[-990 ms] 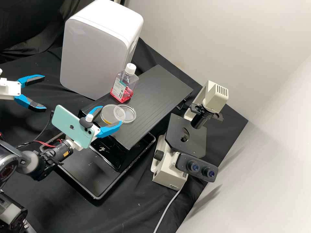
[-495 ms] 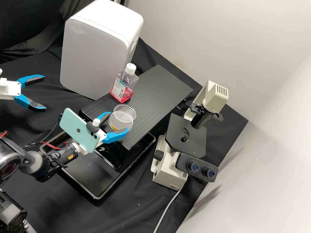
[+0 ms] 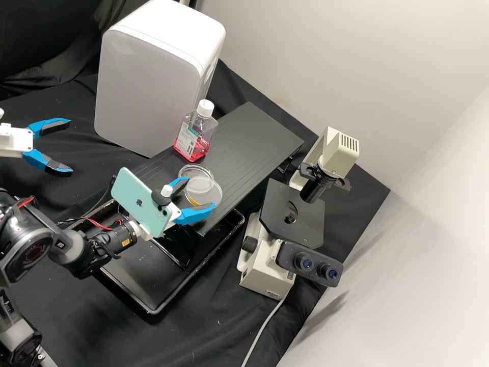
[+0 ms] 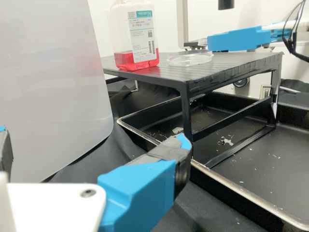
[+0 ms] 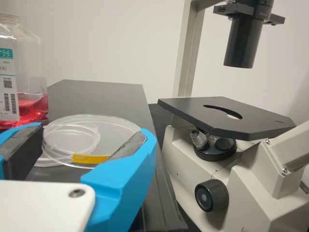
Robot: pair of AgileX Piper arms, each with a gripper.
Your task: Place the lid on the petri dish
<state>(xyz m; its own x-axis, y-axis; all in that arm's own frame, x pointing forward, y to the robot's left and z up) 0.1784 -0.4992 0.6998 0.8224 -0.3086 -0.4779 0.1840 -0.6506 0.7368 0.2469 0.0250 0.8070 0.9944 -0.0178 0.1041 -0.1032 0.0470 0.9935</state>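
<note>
The bottle [image 3: 192, 140] holds red liquid. The right pincer [image 3: 201, 192] grips the lid [image 3: 205, 187], moved across the dish [image 3: 196, 169] and still partly over it, at the near edge of the stand [image 3: 254, 137]. The left pincer [image 3: 70, 146] gapes, empty.

Quick headcount on the 1 surface [image 3: 229, 326]: 2 grippers, the left gripper [image 3: 70, 146] and the right gripper [image 3: 201, 193], with 2 blue fingers [image 3: 48, 124] each, so 4 in all. 2 clear round petri pieces, a yellow-marked piece [image 3: 208, 187] and a plain piece [image 3: 197, 169]. That's dish and lid, can't tell which is which tbh. Then 1 bottle [image 3: 193, 133], 1 white box [image 3: 153, 76], 1 rack [image 3: 249, 137], 1 tray [image 3: 137, 278], 1 phone [image 3: 140, 201], and 1 microscope [image 3: 295, 224] with 2 eyepieces [image 3: 305, 263].
</note>
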